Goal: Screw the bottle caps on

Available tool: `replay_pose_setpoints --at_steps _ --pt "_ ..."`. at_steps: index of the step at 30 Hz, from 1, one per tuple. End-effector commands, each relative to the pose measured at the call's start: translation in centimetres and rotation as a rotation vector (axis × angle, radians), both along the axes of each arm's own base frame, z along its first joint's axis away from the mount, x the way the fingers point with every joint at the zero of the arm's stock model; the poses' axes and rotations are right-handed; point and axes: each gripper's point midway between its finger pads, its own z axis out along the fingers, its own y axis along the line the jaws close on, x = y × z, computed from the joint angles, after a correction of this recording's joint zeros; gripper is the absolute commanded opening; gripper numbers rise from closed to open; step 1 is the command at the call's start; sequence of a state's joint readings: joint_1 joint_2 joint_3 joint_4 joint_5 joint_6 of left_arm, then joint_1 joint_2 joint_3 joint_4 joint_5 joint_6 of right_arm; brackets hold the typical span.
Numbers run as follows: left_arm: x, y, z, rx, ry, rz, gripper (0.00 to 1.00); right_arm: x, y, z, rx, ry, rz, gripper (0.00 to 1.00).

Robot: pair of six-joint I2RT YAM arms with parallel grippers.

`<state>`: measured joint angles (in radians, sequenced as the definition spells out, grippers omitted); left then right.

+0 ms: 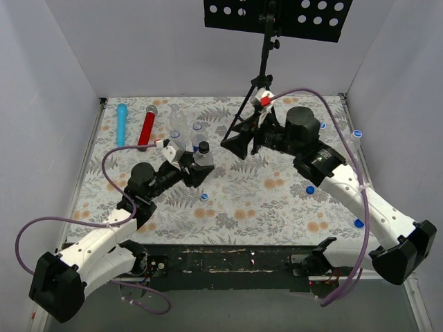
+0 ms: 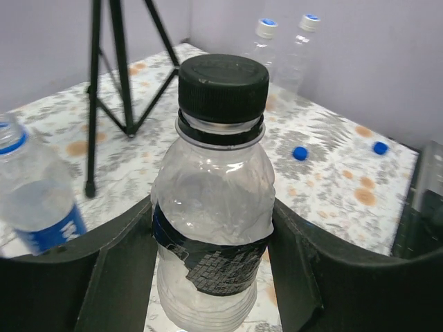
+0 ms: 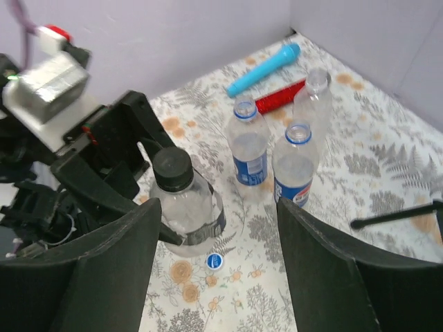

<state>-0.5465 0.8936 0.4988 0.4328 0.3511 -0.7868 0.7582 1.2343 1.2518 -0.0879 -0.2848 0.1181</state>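
My left gripper (image 1: 196, 168) is shut on a clear bottle (image 2: 214, 207) that stands upright and carries the black cap (image 2: 223, 86) on its neck. The fingers press both sides of its dark label. The same bottle (image 3: 190, 214) with its black cap (image 3: 171, 166) shows in the right wrist view. My right gripper (image 1: 239, 142) hangs open and empty to the right of it, jaws wide (image 3: 218, 235). A loose blue cap (image 3: 214, 261) lies on the cloth beside the held bottle. Three uncapped bottles (image 3: 248, 149) stand behind it. More loose blue caps (image 1: 310, 189) lie at the right.
A black stand's tripod (image 1: 246, 128) stands at the back centre, close to my right gripper. A blue cylinder (image 1: 122, 124) and a red cylinder (image 1: 147, 128) lie at the back left. Two blue-capped bottles (image 2: 265, 38) stand by the right wall.
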Motion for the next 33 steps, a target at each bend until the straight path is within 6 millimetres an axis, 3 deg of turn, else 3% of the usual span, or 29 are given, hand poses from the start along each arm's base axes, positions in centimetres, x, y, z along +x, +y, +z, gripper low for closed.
replay_pose_setpoints --at_steps 1,5,10,25,31,33 --pt "-4.0 -2.8 3.2 -0.074 -0.059 -0.312 0.00 -4.0 -1.0 3.7 0.112 -0.139 0.331 0.76" --pt "-7.3 -3.9 3.1 -0.071 -0.077 -0.533 0.00 -6.4 -1.0 3.1 0.093 -0.189 0.524 0.78" --pt "-9.4 -4.4 2.8 -0.068 -0.062 -0.685 0.00 -8.3 -0.9 2.3 0.086 -0.246 0.685 0.77" --pt "-10.6 -4.4 2.6 -0.047 -0.060 -0.774 0.00 -11.5 0.8 1.0 0.081 -0.277 0.903 0.66" --pt "-10.8 -4.4 2.5 -0.040 -0.065 -0.783 0.00 -11.5 1.6 0.6 0.068 -0.256 0.919 0.57" --pt "-10.8 -4.3 2.5 -0.039 -0.066 -0.784 0.00 -11.6 1.8 0.4 0.063 -0.246 0.923 0.48"
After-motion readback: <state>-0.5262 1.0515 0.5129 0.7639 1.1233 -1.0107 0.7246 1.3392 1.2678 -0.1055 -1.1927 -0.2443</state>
